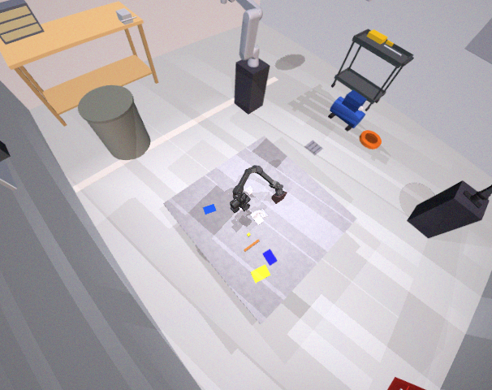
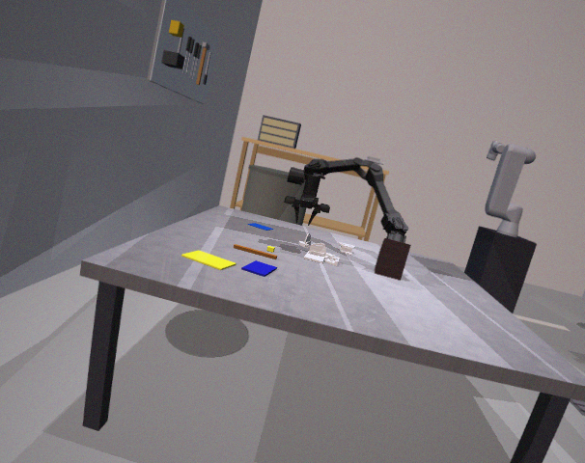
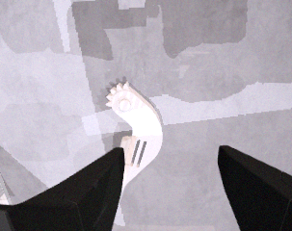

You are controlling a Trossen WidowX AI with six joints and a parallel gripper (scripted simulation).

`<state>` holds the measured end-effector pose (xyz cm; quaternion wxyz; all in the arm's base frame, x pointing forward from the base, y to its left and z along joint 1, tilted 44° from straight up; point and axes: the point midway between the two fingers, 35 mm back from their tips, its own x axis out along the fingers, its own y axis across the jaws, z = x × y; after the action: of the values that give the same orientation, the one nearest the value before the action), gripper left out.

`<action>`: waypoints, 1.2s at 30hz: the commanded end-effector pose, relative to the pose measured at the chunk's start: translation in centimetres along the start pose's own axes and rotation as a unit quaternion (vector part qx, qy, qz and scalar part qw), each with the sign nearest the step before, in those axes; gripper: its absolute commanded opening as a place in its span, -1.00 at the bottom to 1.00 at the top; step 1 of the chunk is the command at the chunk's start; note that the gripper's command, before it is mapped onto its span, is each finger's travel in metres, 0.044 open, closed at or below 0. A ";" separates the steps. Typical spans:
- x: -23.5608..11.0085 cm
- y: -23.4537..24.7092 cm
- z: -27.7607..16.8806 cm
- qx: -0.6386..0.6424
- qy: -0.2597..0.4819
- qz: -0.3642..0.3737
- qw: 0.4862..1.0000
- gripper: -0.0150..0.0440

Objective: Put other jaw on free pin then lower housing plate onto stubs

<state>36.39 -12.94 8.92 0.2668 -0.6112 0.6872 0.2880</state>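
Partly open claw above the toothed jaw
The claw [image 1: 240, 205] [image 2: 305, 219] [image 3: 171, 155] grips nothing; the white jaw [image 3: 152, 132] looks light, stiff, perhaps slippery: pinch its ribbed block.

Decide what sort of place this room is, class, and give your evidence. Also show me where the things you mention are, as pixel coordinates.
Probably a workshop or robotics lab: hand tools hang on a grey wall panel [image 2: 182, 84], a wooden workbench [image 1: 70, 33] [image 2: 327, 158] stands behind, and a pale grey robot arm [image 1: 249, 33] [image 2: 505, 184] tops a black pedestal [image 1: 250, 90] [image 2: 500, 269].
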 end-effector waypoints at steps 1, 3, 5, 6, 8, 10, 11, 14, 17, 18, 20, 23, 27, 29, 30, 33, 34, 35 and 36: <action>0.0 0.0 0.0 0.000 0.000 0.000 1.000 -0.07; 0.0 0.0 0.0 0.000 0.000 0.000 1.000 -0.25; 0.0 0.0 0.0 0.000 0.000 0.000 1.000 -0.42; 0.0 0.0 0.0 0.000 0.000 0.000 1.000 -0.49; 0.0 0.0 0.0 0.000 0.000 0.000 1.000 -0.49; 0.0 0.0 0.0 0.000 0.000 0.000 1.000 -0.49; 0.0 0.0 0.0 0.000 0.000 0.000 1.000 -0.49; 0.0 0.0 0.0 0.000 0.000 0.000 1.000 -0.49; 0.0 0.0 0.0 0.000 0.000 0.000 1.000 -0.49; 0.0 0.0 0.0 0.000 0.000 0.000 1.000 -0.49; 0.0 0.0 0.0 0.000 0.000 0.000 1.000 -0.40; 0.0 0.0 -0.1 0.022 0.000 0.000 1.000 -0.14; 0.0 0.1 -0.2 0.080 0.000 0.000 0.997 0.22; 0.0 0.1 -0.3 0.109 0.000 0.000 0.994 0.40; 0.0 0.2 -0.4 0.124 0.000 0.000 0.992 0.49; 0.0 0.2 -0.5 0.167 0.000 0.000 0.986 0.75; 0.0 0.2 -0.5 0.182 0.000 0.000 0.983 0.84; 0.0 0.3 -0.6 0.196 0.000 0.000 0.981 0.93; -0.1 0.3 -0.6 0.211 0.000 0.000 0.978 1.00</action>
<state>36.28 -13.24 9.37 0.3649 -0.5598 0.7241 0.1707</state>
